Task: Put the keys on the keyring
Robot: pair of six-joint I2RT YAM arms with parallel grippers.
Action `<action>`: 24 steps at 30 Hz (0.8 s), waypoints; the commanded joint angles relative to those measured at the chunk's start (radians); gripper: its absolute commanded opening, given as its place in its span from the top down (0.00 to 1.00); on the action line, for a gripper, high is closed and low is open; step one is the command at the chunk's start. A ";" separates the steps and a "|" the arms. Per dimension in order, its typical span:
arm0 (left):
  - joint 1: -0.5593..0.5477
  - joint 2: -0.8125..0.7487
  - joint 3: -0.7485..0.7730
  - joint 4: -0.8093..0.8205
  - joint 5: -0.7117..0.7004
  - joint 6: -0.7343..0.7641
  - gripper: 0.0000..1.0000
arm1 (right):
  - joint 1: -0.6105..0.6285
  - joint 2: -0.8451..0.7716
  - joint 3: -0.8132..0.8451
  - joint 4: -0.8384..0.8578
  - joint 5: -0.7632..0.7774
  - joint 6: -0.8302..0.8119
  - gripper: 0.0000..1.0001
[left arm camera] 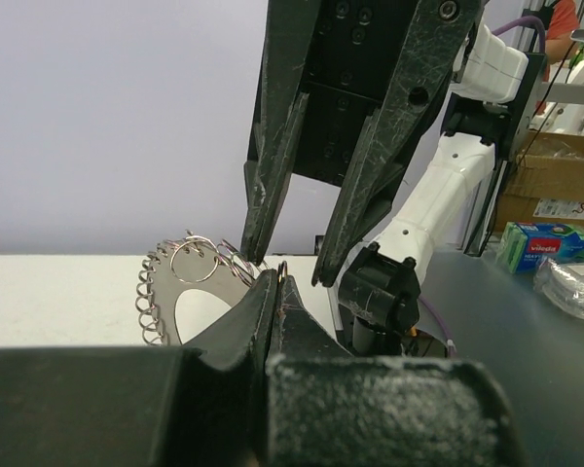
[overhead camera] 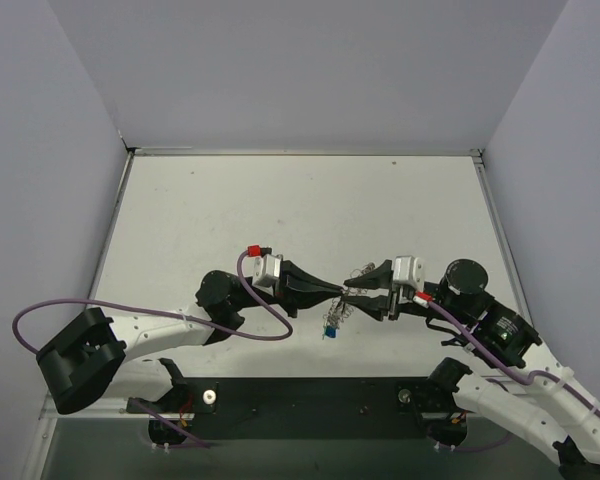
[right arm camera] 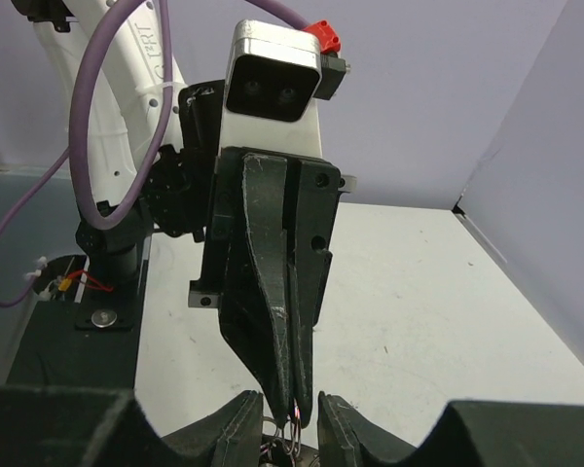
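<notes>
The left gripper (left arm camera: 273,294) is closed on the keyring (left arm camera: 164,279), the right gripper (left arm camera: 287,268) held open at its rim. Keys (overhead camera: 330,328) are seen below; threading is judged unfinished.

Keyring (left arm camera: 164,284) in left pincer (left arm camera: 273,294), right pincer (right arm camera: 292,420) opposite, keys (overhead camera: 330,327) nearby toward bases

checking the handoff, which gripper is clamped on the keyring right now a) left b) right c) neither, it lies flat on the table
a, the left gripper has its fingers pressed together on the rim of the keyring, while the right gripper stands open around them.
</notes>
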 commanded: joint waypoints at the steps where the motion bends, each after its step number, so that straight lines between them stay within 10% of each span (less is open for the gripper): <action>1: 0.008 -0.015 0.040 0.346 0.010 -0.019 1.00 | -0.013 -0.008 -0.009 0.050 -0.004 -0.010 0.71; 24: 0.013 -0.046 0.039 0.357 0.006 -0.016 1.00 | -0.035 0.005 -0.026 0.018 -0.036 -0.004 0.80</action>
